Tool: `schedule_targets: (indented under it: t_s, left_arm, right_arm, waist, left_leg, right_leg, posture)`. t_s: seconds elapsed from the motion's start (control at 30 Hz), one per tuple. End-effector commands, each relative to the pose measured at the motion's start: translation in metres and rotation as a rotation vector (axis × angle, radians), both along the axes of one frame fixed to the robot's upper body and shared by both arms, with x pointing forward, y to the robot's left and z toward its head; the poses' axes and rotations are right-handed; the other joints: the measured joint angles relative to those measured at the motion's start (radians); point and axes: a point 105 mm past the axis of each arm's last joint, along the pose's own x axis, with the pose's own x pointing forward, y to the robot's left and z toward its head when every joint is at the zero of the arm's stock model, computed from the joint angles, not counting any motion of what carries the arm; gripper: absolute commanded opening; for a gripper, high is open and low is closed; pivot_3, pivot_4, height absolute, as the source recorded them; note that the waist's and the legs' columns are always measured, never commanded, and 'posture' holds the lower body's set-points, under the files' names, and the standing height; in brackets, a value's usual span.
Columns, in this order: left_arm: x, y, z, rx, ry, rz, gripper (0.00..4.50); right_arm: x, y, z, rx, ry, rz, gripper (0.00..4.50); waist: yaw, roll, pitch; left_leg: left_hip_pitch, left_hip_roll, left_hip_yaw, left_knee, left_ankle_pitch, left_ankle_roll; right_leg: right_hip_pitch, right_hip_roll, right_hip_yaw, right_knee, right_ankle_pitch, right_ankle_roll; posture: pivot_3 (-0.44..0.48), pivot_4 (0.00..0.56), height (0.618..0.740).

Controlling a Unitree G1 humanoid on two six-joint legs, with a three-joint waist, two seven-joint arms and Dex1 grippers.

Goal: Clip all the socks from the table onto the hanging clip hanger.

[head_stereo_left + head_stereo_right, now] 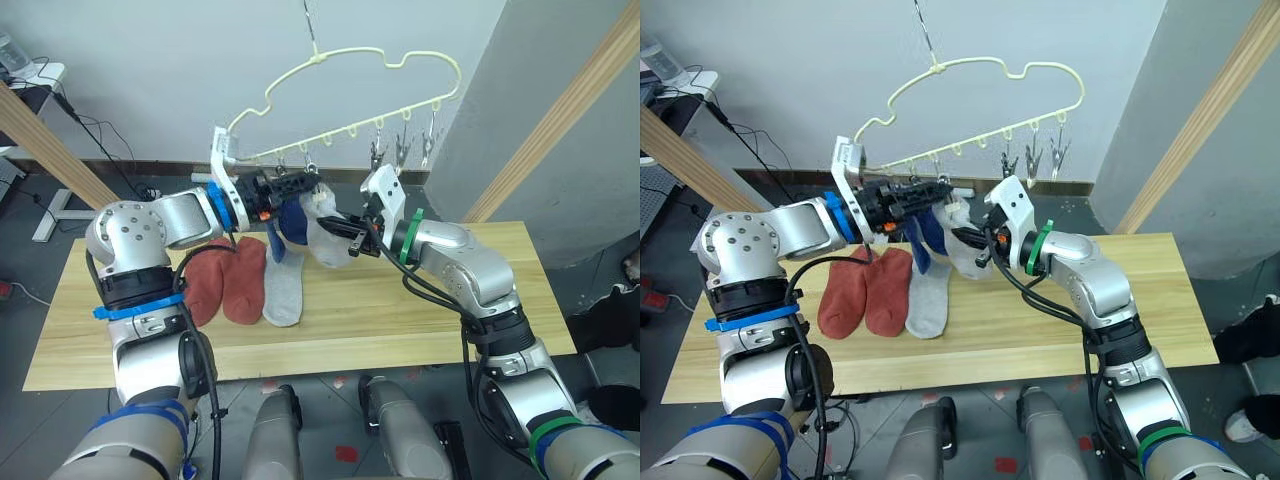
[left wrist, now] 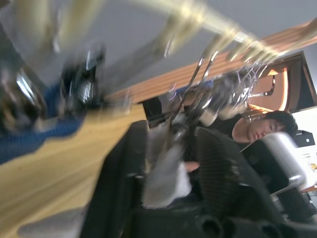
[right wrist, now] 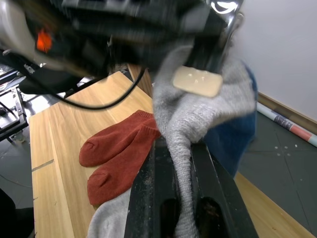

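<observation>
Grey sock (image 3: 198, 119) between right tool (image 3: 179, 163) fingers

The wooden desk (image 1: 1060, 330) has two red socks (image 1: 864, 291) and one grey sock (image 1: 928, 300) lying side by side.

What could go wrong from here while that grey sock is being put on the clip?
1. The right gripper pinches only a fold of the light grey sock; it may slip free before a clip bites.
2. The left gripper is at the clips; pushing there could swing the clip hanger on its thin hook.
3. A blue sock hangs close beside; it might get knocked loose.
</observation>
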Motion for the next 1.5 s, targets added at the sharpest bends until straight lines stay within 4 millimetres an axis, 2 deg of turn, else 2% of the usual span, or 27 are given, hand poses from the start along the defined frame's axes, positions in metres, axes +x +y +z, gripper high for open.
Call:
schedule_targets:
  t_s: [0.03,0.17,0.2,0.23,0.27,0.37,0.43,0.57,0.63,0.77,0.87,0.97,1.27,1.4,1.5]
  left_arm:
    - [-0.005,0.001,0.018,-0.008,-0.079,-0.015,3.08]
    - [-0.008,0.005,0.022,0.042,-0.134,-0.005,4.27]
    - [-0.012,0.007,0.023,0.063,-0.161,-0.001,4.50]
    - [-0.019,0.009,0.025,0.093,-0.204,-0.011,4.50]
    - [-0.025,0.010,0.026,0.115,-0.233,-0.020,4.50]
    - [-0.039,0.016,0.030,0.156,-0.310,-0.025,4.50]
    - [-0.047,0.019,0.023,0.230,-0.351,-0.044,4.50]
    - [-0.055,0.020,0.019,0.232,-0.368,-0.080,4.50]
    - [-0.053,0.025,0.014,0.290,-0.440,-0.023,4.50]
    - [-0.058,0.033,-0.002,0.364,-0.538,0.048,4.50]
    - [-0.056,0.040,0.001,0.388,-0.644,0.158,4.50]
    - [-0.063,0.034,-0.007,0.433,-0.669,0.101,4.50]
    - [-0.090,0.030,0.005,0.327,-0.795,0.025,4.50]
    - [-0.103,0.037,0.012,0.320,-0.958,0.063,4.50]
    - [-0.110,0.038,0.007,0.326,-1.002,0.044,4.50]
  right_arm:
    - [0.003,0.002,0.012,0.022,-0.051,-0.010,0.00]
    - [0.011,0.004,0.012,0.032,-0.048,-0.038,0.00]
    - [0.013,0.004,0.011,0.034,-0.037,-0.043,0.28]
    - [0.015,0.004,0.008,0.030,-0.031,-0.049,0.66]
    - [0.017,0.004,0.007,0.026,-0.028,-0.052,0.81]
    - [0.015,-0.003,0.001,0.007,-0.021,-0.063,1.87]
    - [0.009,-0.013,-0.003,-0.001,-0.005,-0.068,2.49]
    - [-0.001,-0.027,-0.009,-0.012,0.021,-0.080,3.90]
    - [-0.005,-0.036,-0.010,-0.025,0.014,-0.118,4.48]
    - [-0.006,-0.052,0.001,-0.025,-0.070,-0.253,4.48]
    - [-0.005,-0.055,0.016,0.034,-0.128,-0.344,4.48]
    - [-0.002,-0.054,0.027,0.068,-0.183,-0.429,4.48]
    - [-0.003,-0.038,0.050,0.159,-0.302,-0.530,4.48]
    - [-0.002,-0.027,0.055,0.184,-0.335,-0.537,4.48]
    - [0.001,-0.024,0.059,0.196,-0.362,-0.550,4.48]
  waist:
    - [0.000,0.000,0.000]
    - [0.000,0.000,0.000]
    - [-0.001,0.000,0.000]
    - [-0.001,0.000,0.000]
    - [-0.003,0.000,0.000]
    - [-0.001,0.000,0.000]
    - [0.003,0.000,0.000]
    - [0.023,0.000,0.000]
    - [0.025,0.000,0.000]
    - [0.029,0.000,0.000]
    - [0.031,0.000,0.000]
    - [0.031,0.000,0.000]
    - [0.032,0.000,0.000]
    - [0.030,0.000,0.000]
    - [0.032,0.000,0.000]
  left_leg:
    - [0.000,0.000,0.000,0.000,0.000,0.000]
    - [0.000,0.000,0.000,0.000,0.000,0.000]
    - [0.000,0.000,0.000,0.000,0.000,0.000]
    - [0.000,0.000,0.000,-0.001,0.000,0.000]
    - [0.000,0.000,0.000,-0.001,0.000,0.000]
    - [0.000,0.000,0.001,-0.003,0.000,-0.001]
    - [0.000,0.000,0.001,-0.005,0.000,-0.001]
    - [0.001,0.000,0.001,-0.007,0.000,-0.001]
    - [0.000,-0.001,0.001,-0.006,0.000,-0.001]
    - [0.001,0.000,0.002,-0.008,0.000,0.000]
    - [0.001,0.000,0.003,-0.009,0.000,0.000]
    - [0.001,0.001,0.002,-0.009,0.000,0.000]
    - [0.001,0.000,0.002,-0.010,0.000,0.000]
    - [0.001,0.001,0.003,-0.010,0.000,0.000]
    - [0.001,0.001,0.002,-0.010,0.000,0.000]
  right_leg:
    - [0.000,0.000,0.000,0.000,0.000,0.000]
    - [0.000,0.000,0.000,0.000,0.000,0.000]
    - [-0.001,0.000,0.000,0.000,0.000,0.000]
    - [-0.001,0.000,0.000,0.000,0.000,0.000]
    - [-0.001,0.000,0.000,-0.001,0.000,0.000]
    - [-0.002,0.000,0.001,-0.001,0.000,0.000]
    - [-0.002,0.000,0.000,-0.001,0.000,0.000]
    - [-0.002,-0.001,0.000,-0.002,0.000,0.000]
    - [-0.001,-0.001,0.000,-0.003,0.000,0.000]
    - [-0.001,-0.001,0.001,-0.005,0.000,-0.001]
    - [-0.002,-0.001,0.001,-0.005,-0.001,-0.001]
    - [-0.002,0.000,0.001,-0.005,-0.001,-0.001]
    - [-0.002,-0.001,0.001,-0.006,-0.001,-0.001]
    - [-0.002,0.000,0.001,-0.007,-0.001,-0.001]
    - [-0.002,0.000,0.001,-0.006,-0.001,-0.002]
  posture:
    - [-0.074,0.295,0.740]
    - [-0.075,0.292,0.740]
    - [-0.073,0.292,0.740]
    - [-0.072,0.293,0.740]
    - [-0.072,0.293,0.740]
    - [-0.060,0.298,0.740]
    - [-0.047,0.303,0.740]
    - [-0.040,0.307,0.740]
    - [-0.029,0.318,0.740]
    - [-0.022,0.323,0.740]
    - [-0.018,0.321,0.740]
    - [-0.014,0.320,0.740]
    - [-0.008,0.311,0.740]
    - [-0.001,0.308,0.740]
    - [-0.001,0.308,0.740]
